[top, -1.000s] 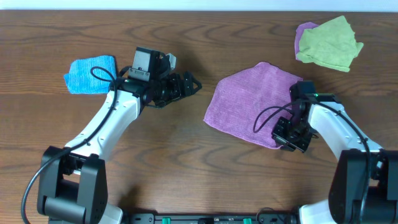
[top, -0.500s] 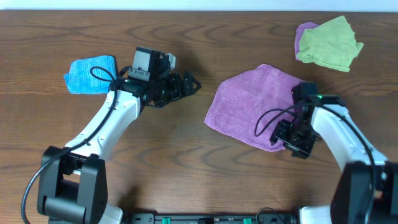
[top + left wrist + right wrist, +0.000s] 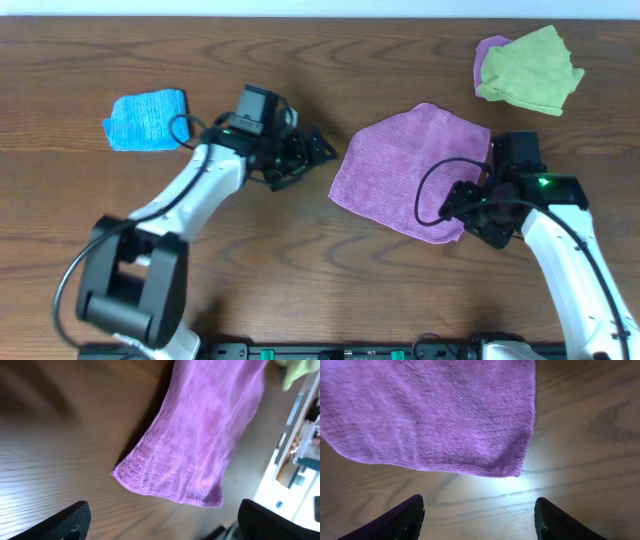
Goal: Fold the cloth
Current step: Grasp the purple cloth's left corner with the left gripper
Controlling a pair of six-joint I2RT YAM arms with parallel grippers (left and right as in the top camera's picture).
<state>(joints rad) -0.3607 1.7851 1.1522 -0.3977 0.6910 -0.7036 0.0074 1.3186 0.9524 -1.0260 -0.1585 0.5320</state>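
While flat, plain purple cloth (image 3: 405, 170)

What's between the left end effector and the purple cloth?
Nothing, just bare wooden table. The overhead view shows a strip of wood between the left end effector and the purple cloth.

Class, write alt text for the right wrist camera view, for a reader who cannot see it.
A purple cloth lies flat on a wooden table, filling the upper part of the view, with one corner toward the lower right. Below it, the two dark fingertips of the right gripper stand wide apart over bare wood, holding nothing.
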